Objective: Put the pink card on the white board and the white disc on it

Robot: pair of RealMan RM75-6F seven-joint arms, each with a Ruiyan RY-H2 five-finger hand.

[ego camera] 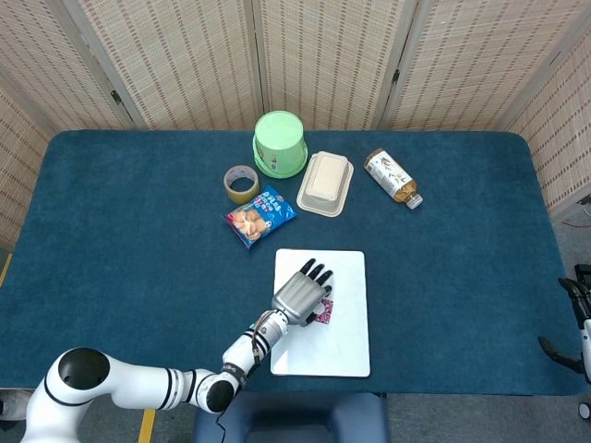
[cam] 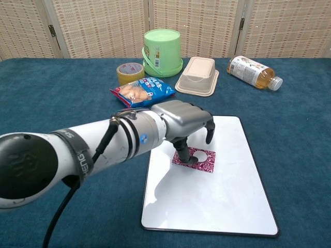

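Observation:
The white board (cam: 217, 199) lies flat on the blue table near the front edge. Near its middle lies the pink patterned card (cam: 206, 162), with the white disc (cam: 201, 154) resting on top of it. My left hand (cam: 182, 121) hovers right over them. Its thumb stands at the disc's left edge, and its other fingers are lifted off the disc, holding nothing. In the head view the left hand (ego camera: 300, 295) hides part of the disc and part of the card (ego camera: 324, 315) on the board (ego camera: 342, 346). My right hand (ego camera: 574, 318) hangs off the table's right edge, fingers apart and empty.
Behind the board stand an upturned green bucket (ego camera: 280, 144), a tape roll (ego camera: 241, 183), a blue snack bag (ego camera: 259, 217), a beige lidded box (ego camera: 326, 183) and a lying bottle (ego camera: 391, 176). Folding screens close off the back.

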